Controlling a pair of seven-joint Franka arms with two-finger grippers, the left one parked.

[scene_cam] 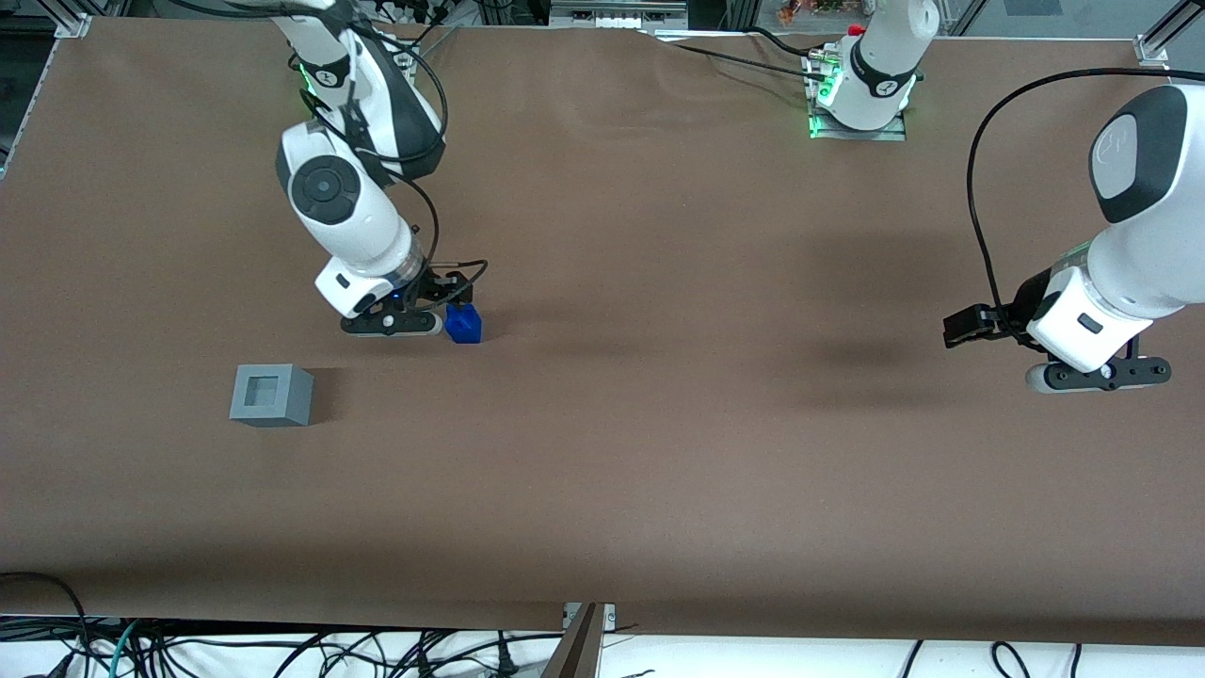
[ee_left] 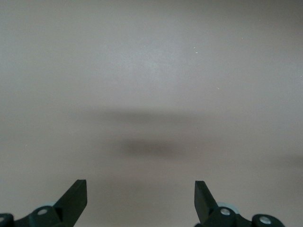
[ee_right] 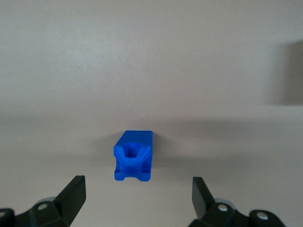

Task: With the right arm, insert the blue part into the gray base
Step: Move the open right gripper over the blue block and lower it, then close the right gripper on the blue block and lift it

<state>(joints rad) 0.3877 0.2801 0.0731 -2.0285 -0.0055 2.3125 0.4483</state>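
Brown counter [scene_cam: 659, 452] carries the small deep-blue plastic block [ee_right: 134, 156] framed between the black two-finger tool's [ee_right: 137, 198] open fingers, ready for grasping, with the light-grey plastic cube [scene_cam: 271, 395] waiting at its eight o'clock in the front view.

The blue part [scene_cam: 463, 324], a small deep-blue block, rests on the brown worktop [scene_cam: 659, 424], with the gripper [scene_cam: 450, 299] well above it, fingers spread wide and clear of it. The gray base [scene_cam: 270, 395], a light-grey cube with its square recess facing up, sits apart at about 8 o'clock from the part.
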